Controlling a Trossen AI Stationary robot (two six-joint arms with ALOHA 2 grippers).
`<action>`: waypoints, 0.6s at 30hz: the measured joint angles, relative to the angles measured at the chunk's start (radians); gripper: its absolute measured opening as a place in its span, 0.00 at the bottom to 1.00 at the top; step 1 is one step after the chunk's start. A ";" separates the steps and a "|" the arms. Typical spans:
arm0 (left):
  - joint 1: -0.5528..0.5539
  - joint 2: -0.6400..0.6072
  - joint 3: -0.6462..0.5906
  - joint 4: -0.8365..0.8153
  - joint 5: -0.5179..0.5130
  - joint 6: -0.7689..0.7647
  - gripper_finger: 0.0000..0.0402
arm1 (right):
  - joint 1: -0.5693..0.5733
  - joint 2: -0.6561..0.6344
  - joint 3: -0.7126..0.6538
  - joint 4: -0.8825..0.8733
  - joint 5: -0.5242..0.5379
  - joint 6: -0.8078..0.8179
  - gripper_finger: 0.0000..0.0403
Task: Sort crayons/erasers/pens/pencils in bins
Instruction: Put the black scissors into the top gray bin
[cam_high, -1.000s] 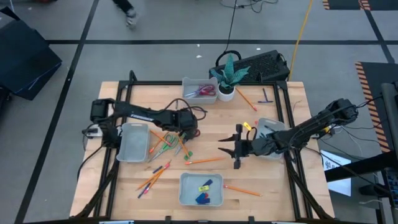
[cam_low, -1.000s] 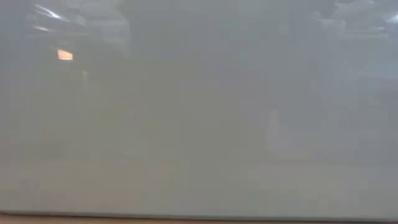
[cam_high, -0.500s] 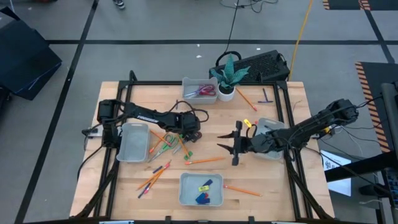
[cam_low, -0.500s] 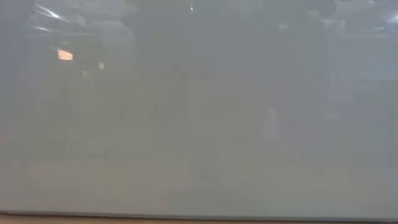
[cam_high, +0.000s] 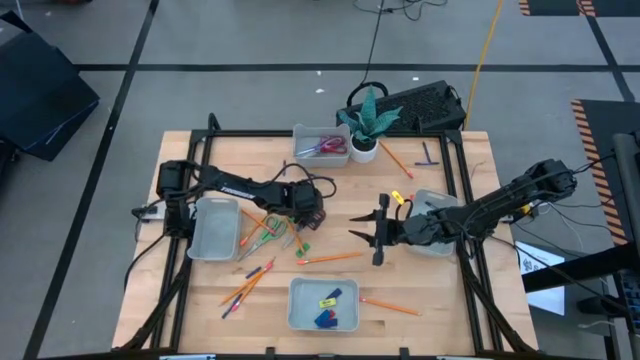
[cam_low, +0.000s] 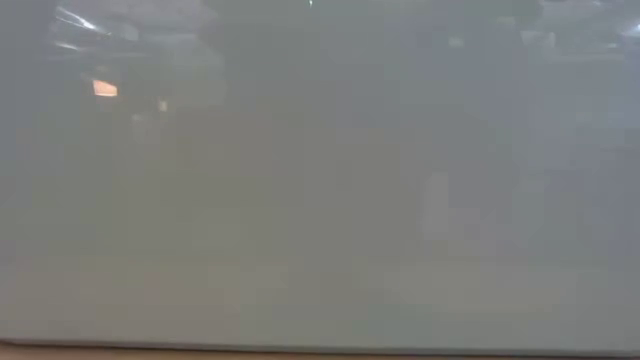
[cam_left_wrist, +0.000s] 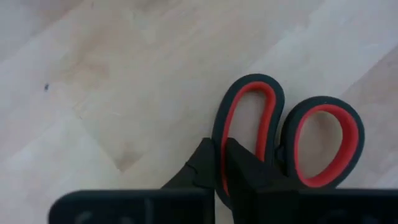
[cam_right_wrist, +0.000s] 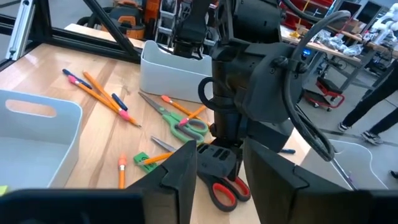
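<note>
The bench looks as it did half a second ago — right arm parked, only the left one shifted. Four bins ring the clutter; the near one holds erasers in blue and yellow. Pencils and pens lie scattered between. The right gripper hovers mid-bench, fingers spread, just beyond one orange pencil. The left gripper sits low — fingers pressed together against the red-handled scissors, close to the pencils.
</note>
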 joint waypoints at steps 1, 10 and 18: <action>0.000 0.001 0.000 0.019 -0.004 0.009 0.04 | 0.000 0.000 0.000 -0.001 0.000 -0.002 0.30; 0.011 -0.014 -0.001 0.245 -0.045 0.152 0.04 | 0.001 0.000 0.000 -0.004 0.000 -0.017 0.30; 0.077 -0.180 0.033 0.301 -0.064 0.367 0.04 | 0.001 0.000 0.000 -0.021 0.000 -0.065 0.30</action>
